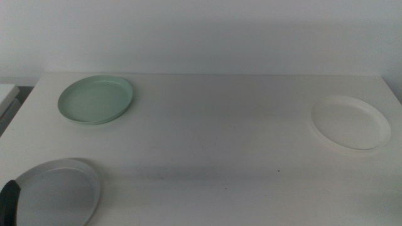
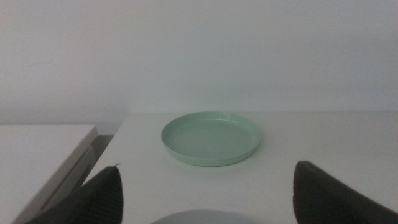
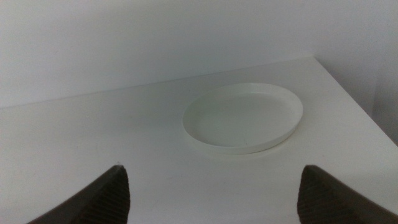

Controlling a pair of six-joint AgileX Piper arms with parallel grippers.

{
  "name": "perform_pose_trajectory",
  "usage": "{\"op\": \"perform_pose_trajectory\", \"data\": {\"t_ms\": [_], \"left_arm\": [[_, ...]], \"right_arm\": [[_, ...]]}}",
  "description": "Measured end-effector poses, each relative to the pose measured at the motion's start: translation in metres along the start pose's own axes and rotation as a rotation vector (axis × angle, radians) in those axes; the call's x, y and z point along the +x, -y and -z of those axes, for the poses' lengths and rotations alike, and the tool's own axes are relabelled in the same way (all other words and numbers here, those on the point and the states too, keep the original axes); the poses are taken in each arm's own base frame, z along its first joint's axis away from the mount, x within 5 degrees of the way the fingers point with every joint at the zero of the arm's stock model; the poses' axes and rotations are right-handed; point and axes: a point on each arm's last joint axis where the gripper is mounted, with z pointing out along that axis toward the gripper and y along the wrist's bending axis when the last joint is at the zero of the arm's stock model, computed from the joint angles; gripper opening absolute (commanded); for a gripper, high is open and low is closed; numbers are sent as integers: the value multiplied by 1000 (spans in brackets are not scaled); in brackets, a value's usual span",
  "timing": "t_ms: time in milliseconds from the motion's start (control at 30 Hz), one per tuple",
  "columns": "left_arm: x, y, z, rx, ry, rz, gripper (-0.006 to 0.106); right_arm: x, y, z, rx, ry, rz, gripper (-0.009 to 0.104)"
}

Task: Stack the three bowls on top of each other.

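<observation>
The mint green bowl [image 1: 95,99] sits at the table's far left. The white bowl [image 1: 350,122] lies at the right, near the table's side edge. The grey bowl [image 1: 56,191] rests at the near left corner. My left gripper [image 2: 208,180] stands open above the grey bowl's near side, facing the green bowl [image 2: 211,138], with nothing held. A dark part of the left gripper [image 1: 9,202] shows at the bottom-left edge of the middle view. My right gripper [image 3: 212,174] is open and empty, facing the white bowl [image 3: 242,117]; it is out of the middle view.
A lower white surface [image 2: 43,143] adjoins the table's left side, across a dark gap. A plain white wall [image 1: 201,31] rises behind the table's far edge. The table's right edge [image 3: 354,106] runs close to the white bowl.
</observation>
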Motion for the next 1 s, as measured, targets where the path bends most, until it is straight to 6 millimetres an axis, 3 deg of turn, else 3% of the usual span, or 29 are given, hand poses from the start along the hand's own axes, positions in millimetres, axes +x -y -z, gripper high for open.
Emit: {"op": "perform_pose_trajectory", "data": {"t_ms": [233, 300, 467, 633, 733, 867, 1000], "left_arm": [[0, 0, 0, -5, -3, -26, 94], [-8, 0, 1, -11, -3, -26, 94], [-57, -1, 4, -39, -59, -69, 94], [-125, -1, 7, -50, -192, -120, 94], [-156, -2, 5, -62, -306, -141, 94], [-181, -3, 2, -68, -445, -143, 94], [-192, -4, -6, -69, -574, -119, 94]], "right_arm": [[0, 0, 0, 0, 0, 0, 75], [0, 0, 0, 0, 0, 0, 75], [0, 0, 0, 0, 0, 0, 75], [0, 0, 0, 0, 0, 0, 75], [-1, 0, 0, -2, 7, 0, 75], [-1, 0, 0, -3, 13, 0, 75], [-1, 0, 0, -4, 15, 0, 75]]}}
